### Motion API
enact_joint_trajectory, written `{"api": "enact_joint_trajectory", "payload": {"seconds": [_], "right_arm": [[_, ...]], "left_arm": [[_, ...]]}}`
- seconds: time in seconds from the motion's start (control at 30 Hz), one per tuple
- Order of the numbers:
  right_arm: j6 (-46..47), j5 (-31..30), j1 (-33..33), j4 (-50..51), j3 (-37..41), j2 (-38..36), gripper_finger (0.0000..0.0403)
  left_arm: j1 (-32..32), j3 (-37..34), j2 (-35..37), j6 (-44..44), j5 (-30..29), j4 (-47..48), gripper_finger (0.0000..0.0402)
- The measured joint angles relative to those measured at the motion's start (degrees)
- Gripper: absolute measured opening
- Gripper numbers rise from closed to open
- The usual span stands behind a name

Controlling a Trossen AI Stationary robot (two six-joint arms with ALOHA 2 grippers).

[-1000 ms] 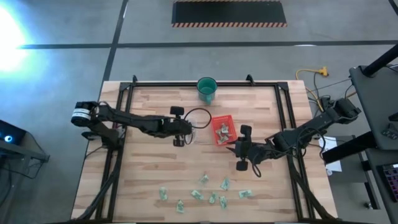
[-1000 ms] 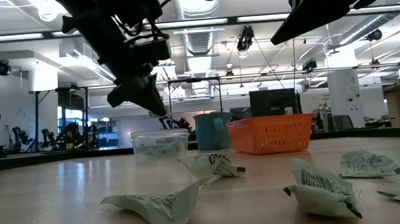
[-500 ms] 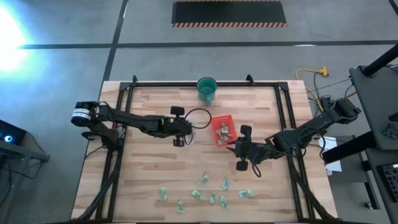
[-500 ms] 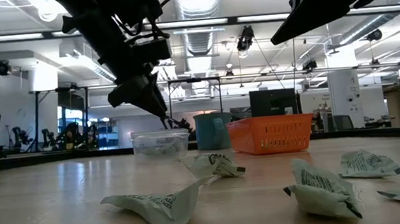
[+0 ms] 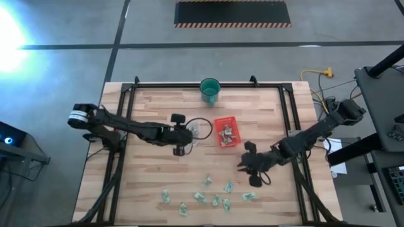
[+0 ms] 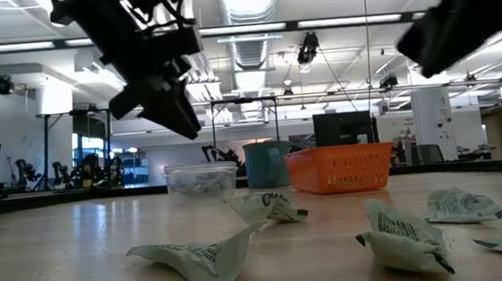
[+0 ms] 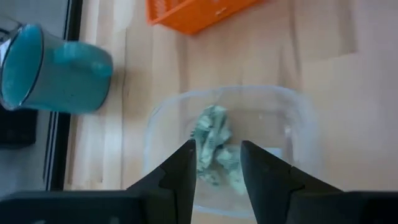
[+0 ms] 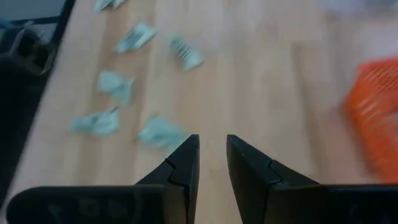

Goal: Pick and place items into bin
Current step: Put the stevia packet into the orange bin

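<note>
Wooden counter under a workshop ceiling with ducts. Left gripper hangs just above a clear round container, jaws parted with a gap and nothing between them; crumpled green-and-white packets lie inside it. Right gripper hovers over bare wood between the orange tray and the loose packets, jaws narrowly apart, holding nothing. Those loose ones are scattered along the near edge. Teal cup stands at the far edge.
</note>
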State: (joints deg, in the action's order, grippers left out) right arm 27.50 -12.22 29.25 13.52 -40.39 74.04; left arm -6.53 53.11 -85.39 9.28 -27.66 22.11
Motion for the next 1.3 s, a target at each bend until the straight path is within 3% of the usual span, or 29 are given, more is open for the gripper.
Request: {"api": "enact_joint_trajectory", "payload": {"seconds": [0.2,0.4,0.57,0.77,0.87,1.03,1.13,1.3], "right_arm": [[10.9,-0.1,8.0,-0.1,2.7,0.0,0.0073],[19.0,-7.5,16.6,-0.7,3.4,0.6,0.0073],[23.1,-11.8,21.5,-0.9,1.8,5.3,0.0073],[24.2,-11.2,23.4,-0.4,-5.2,16.6,0.0073],[24.0,-8.0,23.5,0.9,-10.2,22.1,0.0073],[24.0,-7.7,23.5,13.7,-19.8,28.2,0.0073],[25.0,-12.2,23.5,23.0,-24.8,30.6,0.0073],[25.3,-13.4,23.5,28.2,-28.6,32.1,0.0083]], "left_arm": [[-2.5,0.0,0.1,-1.3,0.0,-0.1,0.0109],[-3.2,-0.2,0.1,-3.1,-0.1,-0.2,0.0109],[-3.4,-1.1,0.1,-3.4,0.0,-0.1,0.0109],[-3.5,-2.9,0.2,-4.5,0.0,-0.1,0.0109],[-3.5,-3.3,0.2,-4.5,0.0,-0.1,0.0109],[-3.5,-3.3,0.2,-4.5,0.0,-0.2,0.0109],[-3.5,-3.3,0.2,-4.5,0.0,-0.2,0.0109],[-3.5,-3.3,0.2,-4.6,0.0,-0.2,0.0109]]}}
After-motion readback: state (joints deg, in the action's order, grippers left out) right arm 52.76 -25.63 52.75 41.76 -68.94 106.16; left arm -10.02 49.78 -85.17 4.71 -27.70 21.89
